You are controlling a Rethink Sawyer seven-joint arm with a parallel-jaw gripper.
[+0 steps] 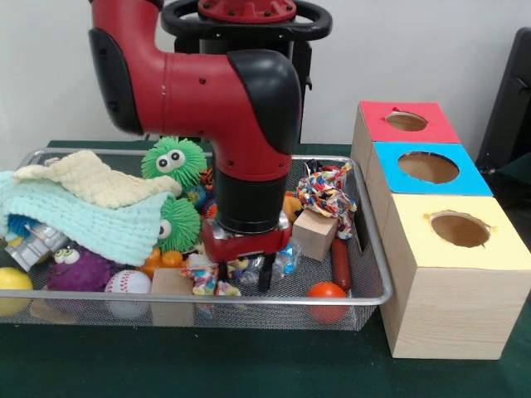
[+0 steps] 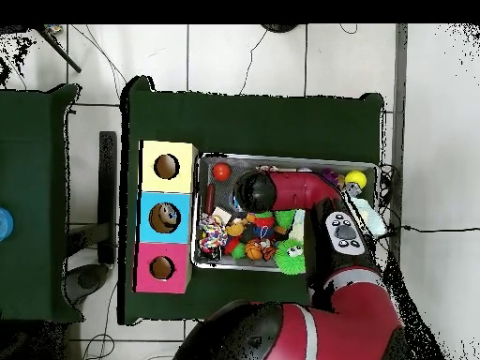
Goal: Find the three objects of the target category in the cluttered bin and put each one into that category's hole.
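Reaching down into the wire-mesh bin, the red and black arm sets its gripper low over the clutter near the bin's front rail. Two dark fingers show apart from each other, straddling a clear crumpled plastic bottle and a multicoloured rope toy with frayed ends — whether they actually pinch anything cannot be told. Contents noted around the gripper: a wooden block just to the picture's right, a red sausage-shaped toy beside it, a red-orange ball against the front rail, a knotted rope toy behind the block. On the other side lie two green googly-eyed fuzzy balls, a baseball, a purple plush, a yellow ball and pale knitted cloths. Three boxes stand beside the bin — red-topped, blue-topped, yellow-topped — each with a round hole. The overhead view shows something brown inside the blue box's hole.
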